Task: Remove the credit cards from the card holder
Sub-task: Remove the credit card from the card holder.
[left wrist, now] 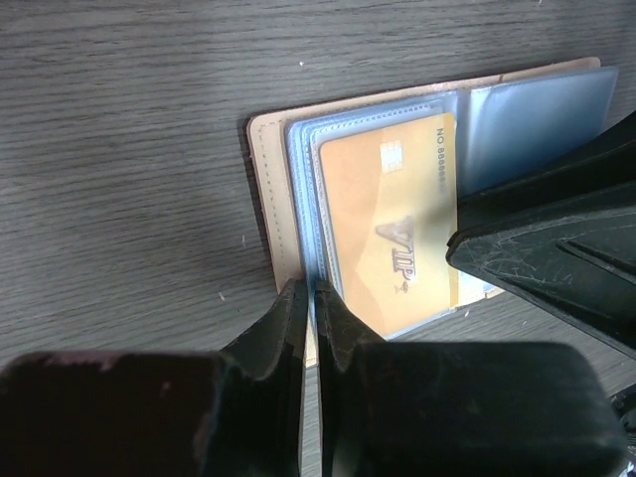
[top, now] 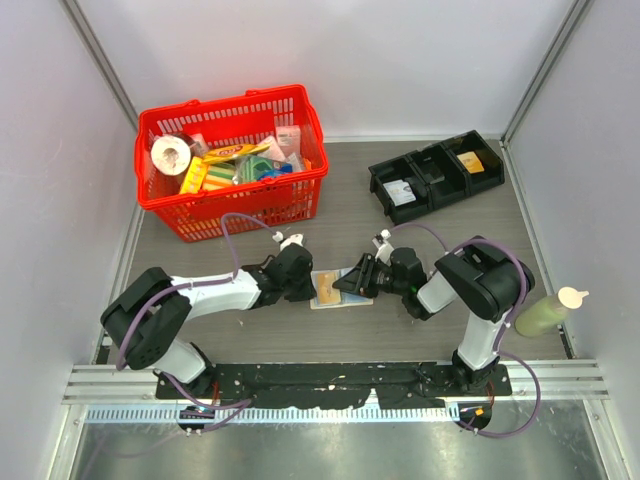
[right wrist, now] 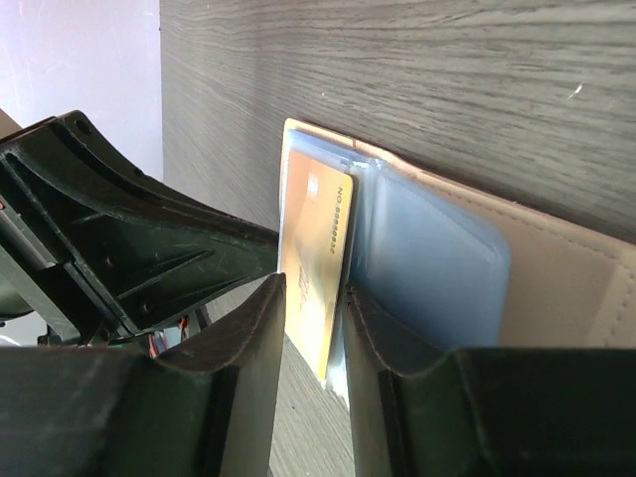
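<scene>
Glossy-sleeved card holder (left wrist: 527,124), matt woodgrain table (left wrist: 119,149)

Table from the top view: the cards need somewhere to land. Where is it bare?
Bare between basket and tray, and between tray and bottle. Crowded at the card holder, where left gripper and right gripper meet.
</scene>
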